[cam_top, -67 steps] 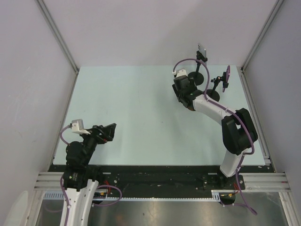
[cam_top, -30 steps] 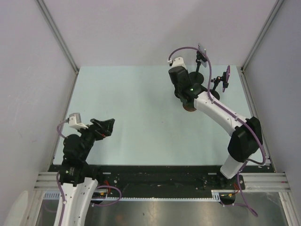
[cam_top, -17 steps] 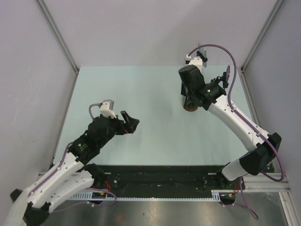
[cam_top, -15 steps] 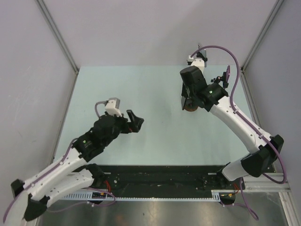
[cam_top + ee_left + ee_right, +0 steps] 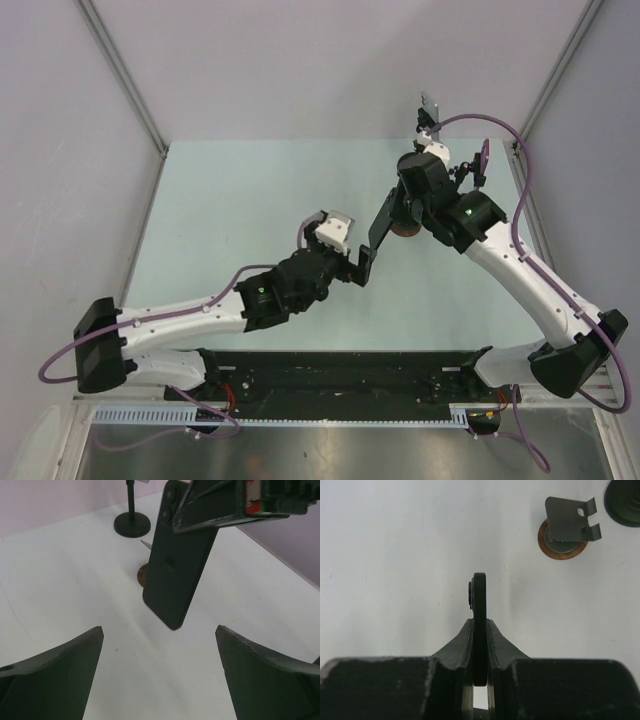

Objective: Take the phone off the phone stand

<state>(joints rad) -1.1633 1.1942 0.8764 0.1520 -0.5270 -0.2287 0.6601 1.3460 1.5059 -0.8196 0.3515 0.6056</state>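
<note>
**Phone off its stand, held in the air between two arms**

Nearest to us, the left arm (image 5: 190,315) reaches from the near left corner toward the middle of the worktop (image 5: 250,190). Its left pincer (image 5: 358,265) stands wide, both fingers (image 5: 55,675) spread to the edges of the wrist view with nothing between them. Just beyond those tips hangs the phone (image 5: 177,565), a dark slab. It is tilted, with its back and camera lenses facing the left wrist camera and its lower end clear of the worktop. We see the left pincer close to that lower end but not touching it.

The right pincer (image 5: 479,623) holds the phone by its upper end, clamped narrow on the thin body (from the right wrist the phone shows edge-on, pinched between the two fingers). Behind the phone, the phone stand (image 5: 568,522) sits on the worktop, a copper-coloured round base with a grey metal clip. The clip holds nothing and is apart from the phone. Farther back, toward the rear wall, a black stand (image 5: 132,525) with a round base stands upright.
</note>
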